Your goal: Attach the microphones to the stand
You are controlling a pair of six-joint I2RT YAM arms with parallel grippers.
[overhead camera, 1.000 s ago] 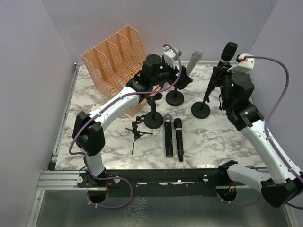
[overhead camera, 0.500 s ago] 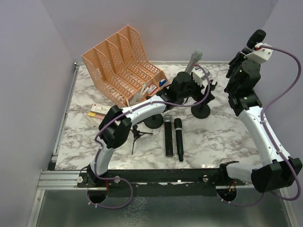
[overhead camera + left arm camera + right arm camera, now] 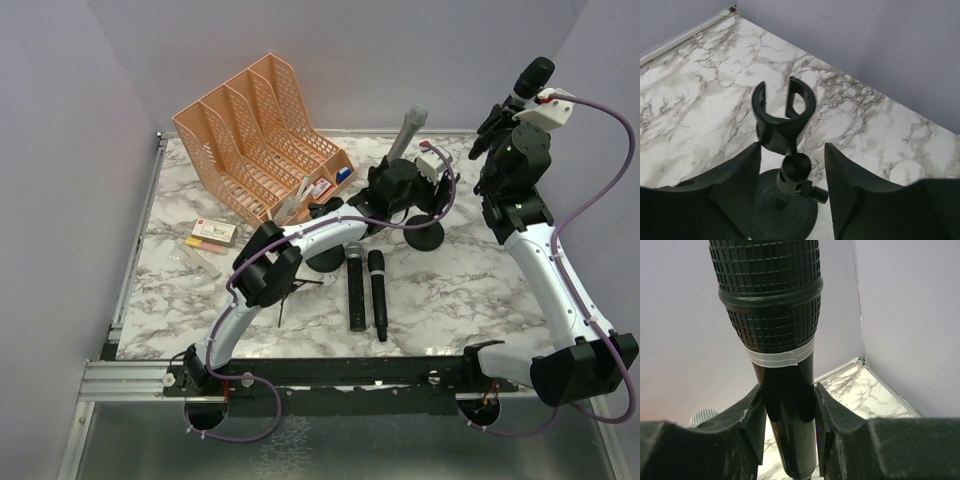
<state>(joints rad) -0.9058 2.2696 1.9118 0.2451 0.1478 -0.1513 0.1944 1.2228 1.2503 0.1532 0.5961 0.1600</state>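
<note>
My right gripper (image 3: 515, 108) (image 3: 789, 410) is shut on a black microphone (image 3: 531, 78) (image 3: 785, 390) and holds it upright, high above the table's back right. My left gripper (image 3: 438, 190) (image 3: 793, 150) straddles the post of a black stand (image 3: 428, 235) (image 3: 790, 180). Its fingers (image 3: 740, 175) are apart on either side and do not touch the post. The stand's clip (image 3: 785, 112) is empty. A silver-grey microphone (image 3: 410, 125) stands tilted behind the left arm. Two more microphones (image 3: 355, 285) (image 3: 377, 295) lie side by side on the marble table (image 3: 460, 300).
An orange file rack (image 3: 250, 140) stands at the back left, with small items at its near end. A flat packet (image 3: 212, 233) lies in front of it. A round stand base (image 3: 325, 260) and a small black tripod (image 3: 290, 285) sit left of the lying microphones.
The left arm swung right from the silver-grey microphone's stand to the empty stand, and its jaws narrowed. The right arm lifted the black microphone up and to the right.
</note>
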